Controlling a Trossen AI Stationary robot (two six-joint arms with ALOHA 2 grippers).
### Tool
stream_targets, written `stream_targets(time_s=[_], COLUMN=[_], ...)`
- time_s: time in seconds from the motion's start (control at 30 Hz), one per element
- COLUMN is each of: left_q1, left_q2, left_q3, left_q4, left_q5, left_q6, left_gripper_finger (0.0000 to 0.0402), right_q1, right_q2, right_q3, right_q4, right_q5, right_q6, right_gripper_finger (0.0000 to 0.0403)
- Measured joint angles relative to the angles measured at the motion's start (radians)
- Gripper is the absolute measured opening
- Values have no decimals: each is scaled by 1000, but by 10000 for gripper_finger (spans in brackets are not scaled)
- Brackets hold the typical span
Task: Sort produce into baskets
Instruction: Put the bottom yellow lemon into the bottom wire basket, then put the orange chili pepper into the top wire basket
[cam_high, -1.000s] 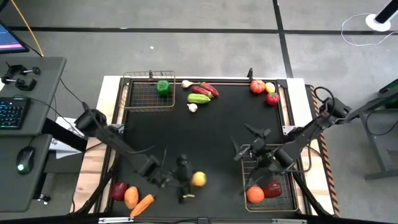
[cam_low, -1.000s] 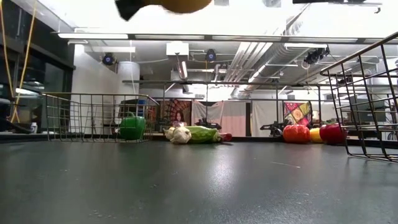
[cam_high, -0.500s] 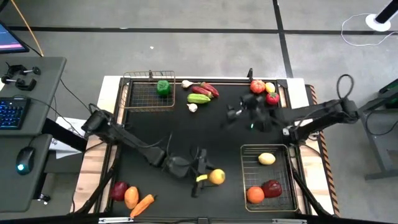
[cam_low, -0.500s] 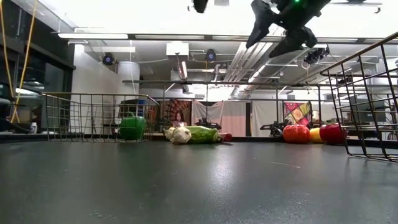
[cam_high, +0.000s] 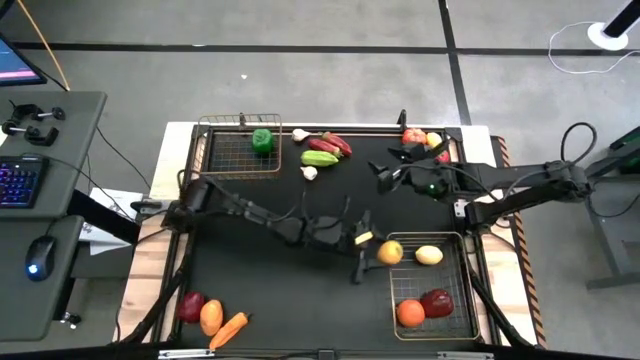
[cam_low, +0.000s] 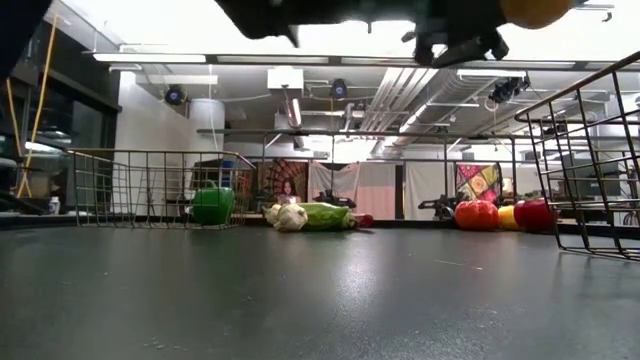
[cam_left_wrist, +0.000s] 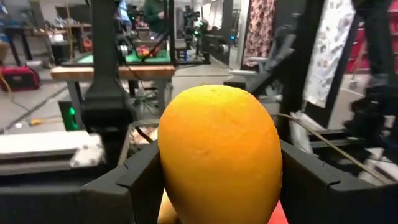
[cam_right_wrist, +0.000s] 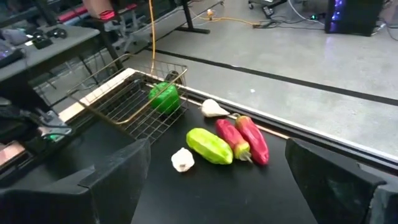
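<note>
One smooth, rounded yellow-orange fruit (cam_left_wrist: 217, 152) sits clamped in the left pincer (cam_high: 372, 248); right pincer (cam_high: 392, 178) gapes.

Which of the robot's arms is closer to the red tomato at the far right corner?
Right. Its end effector hovers open beside the tomato; the left end effector holds a lemon near the grey basket.

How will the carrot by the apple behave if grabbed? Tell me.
The carrot is long and tapered, so it would probably pivot or roll in an arc if nudged. Its smooth, glossy look suggests it may slip toward its thin end. It touches an orange fruit, which could shift too.
</note>
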Motion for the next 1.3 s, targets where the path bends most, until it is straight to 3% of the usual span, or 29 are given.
stream_targets(time_s=[0.27,0.4,0.63,1.0,1.13,1.3], left_q1=[61,66,66,48,42,38], left_q2=[128,158,189,186,161,44], left_q3=[190,205,204,237,242,233], left_q4=[-60,-67,-72,-149,-288,-702], left_q5=[-19,-1,130,128,127,129], left_q6=[-142,-163,-91,-18,-42,-45], left_gripper_finger=[230,230,236,379,397,397], right_q1=[22,35,59,60,60,61], right_q2=[0,0,0,0,0,0], right_q3=[0,0,0,0,0,0], right_q4=[-9,-15,-45,-42,-43,-57], right_q5=[0,0,0,1,1,1], right_q6=[-20,-27,-27,-34,-34,-34], right_gripper_finger=[367,367,367,367,367,367])
